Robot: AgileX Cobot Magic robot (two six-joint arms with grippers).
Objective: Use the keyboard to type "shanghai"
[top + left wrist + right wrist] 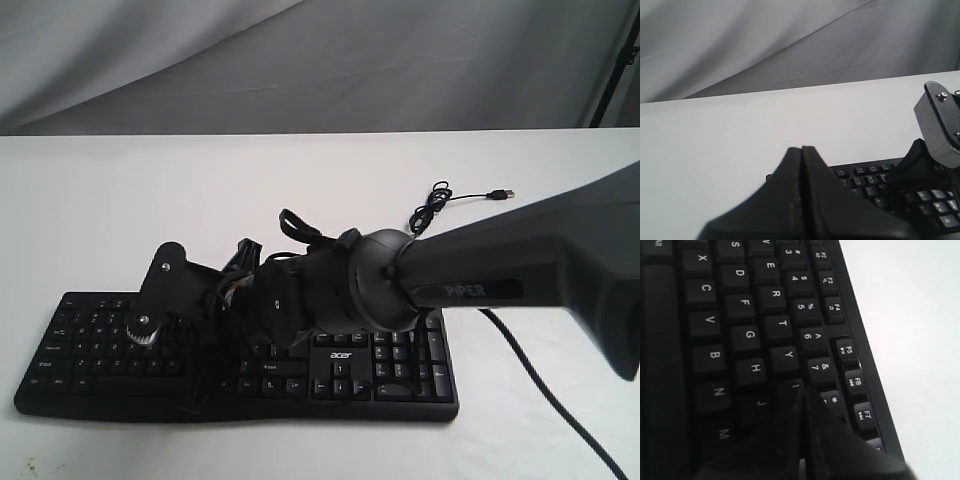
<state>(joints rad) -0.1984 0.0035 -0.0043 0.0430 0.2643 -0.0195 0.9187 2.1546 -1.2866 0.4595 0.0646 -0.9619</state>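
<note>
The black keyboard [390, 378] lies along the near side of the white table [200, 190], its acer logo facing the camera. My right arm [480, 270] reaches across from the right, and its dark wrist covers the keyboard's middle. In the right wrist view my right gripper [802, 388] is shut with nothing in it. Its tip rests on or just above the key after Y [788, 354], beside the 8 key [832, 400]; I cannot tell whether it touches. My left gripper [801, 148] is shut and empty, held off the keyboard [867, 182]'s left end. It is out of the exterior view.
The keyboard's thin cable [432, 210] lies coiled behind it, ending in a USB plug [505, 192]. A thick black cable [545, 395] trails off the right arm over the table. A grey cloth backdrop [300, 60] hangs past the far edge.
</note>
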